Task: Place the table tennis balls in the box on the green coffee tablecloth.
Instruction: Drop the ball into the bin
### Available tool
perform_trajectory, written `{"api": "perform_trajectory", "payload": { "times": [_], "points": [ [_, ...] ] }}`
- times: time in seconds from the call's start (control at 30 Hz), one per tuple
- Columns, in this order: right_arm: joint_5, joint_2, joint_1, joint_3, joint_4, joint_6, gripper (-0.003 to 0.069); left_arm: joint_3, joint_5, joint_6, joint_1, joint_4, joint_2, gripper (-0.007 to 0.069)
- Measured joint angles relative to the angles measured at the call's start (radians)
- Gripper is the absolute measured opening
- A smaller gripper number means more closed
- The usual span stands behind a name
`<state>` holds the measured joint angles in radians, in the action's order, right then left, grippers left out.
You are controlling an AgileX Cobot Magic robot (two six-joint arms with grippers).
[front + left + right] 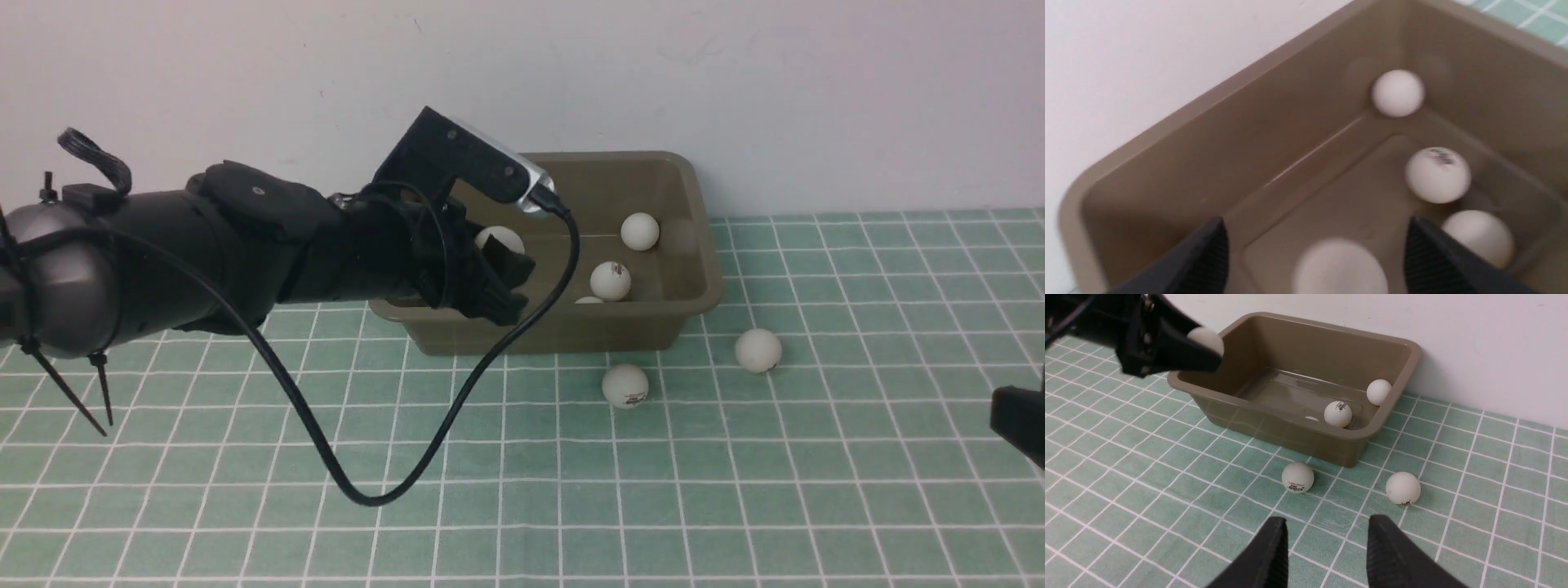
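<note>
The olive-brown box [571, 331] stands on the green coffee tablecloth [522, 490] against the wall. My left gripper [510, 286] hangs over the box's left end, open. A table tennis ball [1339, 267], blurred, lies between its wide-apart fingers without touching either; the same ball [1206, 337] shows beside the fingers in the right wrist view. Three balls lie inside the box [639, 231] [610, 280] [588, 300], the last half hidden by the front wall. Two more balls rest on the cloth in front of it [625, 385] [758, 350]. My right gripper [1327, 522] hovers high over the cloth, open and holding nothing.
A white wall [735, 82] rises right behind the box. A black cable [359, 490] loops from my left wrist above the cloth. Only a tip of the right arm [1016, 420] shows at the right edge of the front view.
</note>
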<state>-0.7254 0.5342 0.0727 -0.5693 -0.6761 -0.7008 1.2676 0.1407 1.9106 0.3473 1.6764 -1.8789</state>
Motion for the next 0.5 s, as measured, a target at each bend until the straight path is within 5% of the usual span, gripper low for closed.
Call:
{"api": "perform_trajectory", "payload": {
  "times": [0.1,0.2,0.5],
  "points": [
    [0.005,0.000,0.000,0.000,0.000,-0.003,0.0253,0.016,-0.084,0.006,-0.005,0.039,-0.015,0.0593],
    [0.011,0.000,0.000,0.000,0.000,-0.022,0.0253,0.002,-0.194,0.006,0.000,0.049,0.042,0.0615],
    [0.069,0.055,0.000,0.000,-0.004,-0.100,0.0253,-0.171,-0.230,0.000,0.108,0.064,0.426,0.0440]
  ]
}}
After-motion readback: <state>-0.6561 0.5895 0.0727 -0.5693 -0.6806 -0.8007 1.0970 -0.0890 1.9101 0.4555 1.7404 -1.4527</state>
